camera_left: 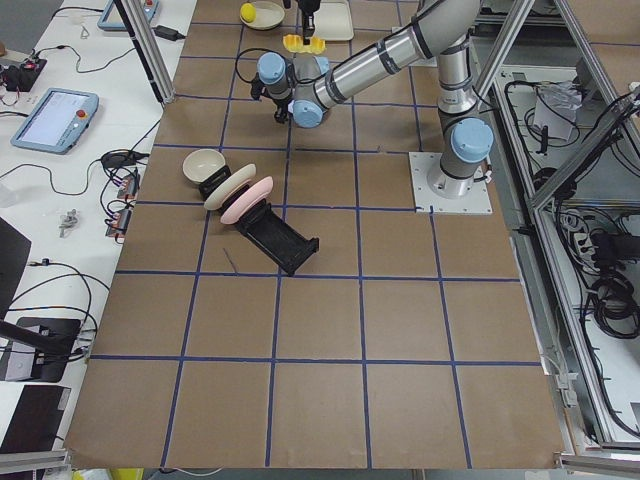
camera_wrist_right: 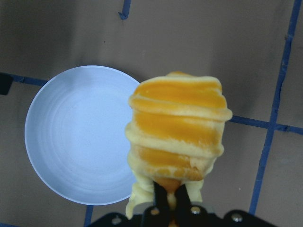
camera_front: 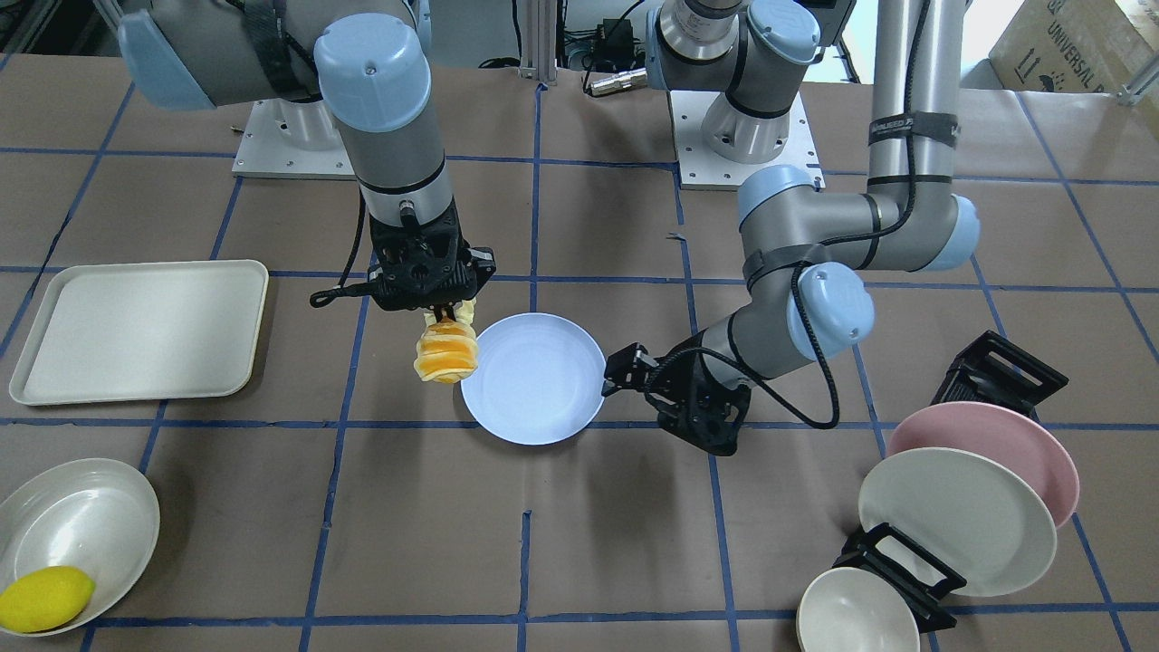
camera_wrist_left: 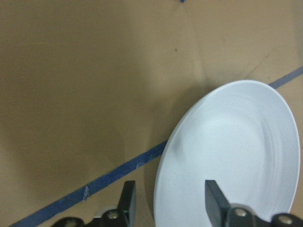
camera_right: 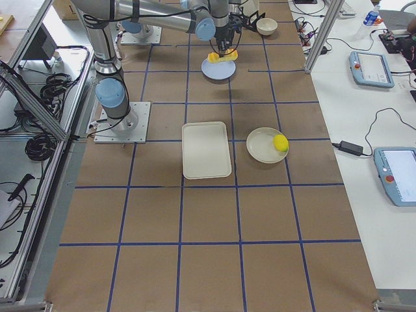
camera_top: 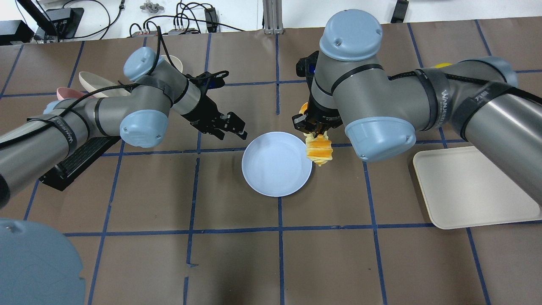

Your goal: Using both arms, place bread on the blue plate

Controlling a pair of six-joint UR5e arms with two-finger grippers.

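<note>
Grippers, 2.
- My right gripper [camera_front: 444,314]: fingers pinched narrow on one end of the bread [camera_front: 445,349], which hangs down from them.
- My left gripper [camera_front: 614,373]: fingers spread wide and holding nothing. In its wrist view one finger is over the plate and the other over the table. I cannot tell whether either touches the rim.

Task things, 2.
- Bread, 1: ridged, orange with pale stripes. It hangs in my right gripper at the right-hand rim of the blue plate [camera_front: 534,389], not lying on it.
- Blue plate, 1: flat on the table between my two grippers, nothing on it.

Other things, placed from the blue plate.
- Tray [camera_front: 136,330], 1: cream, well apart on my right.
- Bowls, 2: one large bowl [camera_front: 86,507] on my right, further from my base. One small bowl [camera_front: 856,620] on my left, at the end of the rack.
- Lemon [camera_front: 45,598], 1: in the large bowl.
- Rack [camera_front: 1000,371], 1: black, on my left. It holds a pink plate [camera_front: 1023,439] and a cream plate [camera_front: 951,525], both leaning.
</note>
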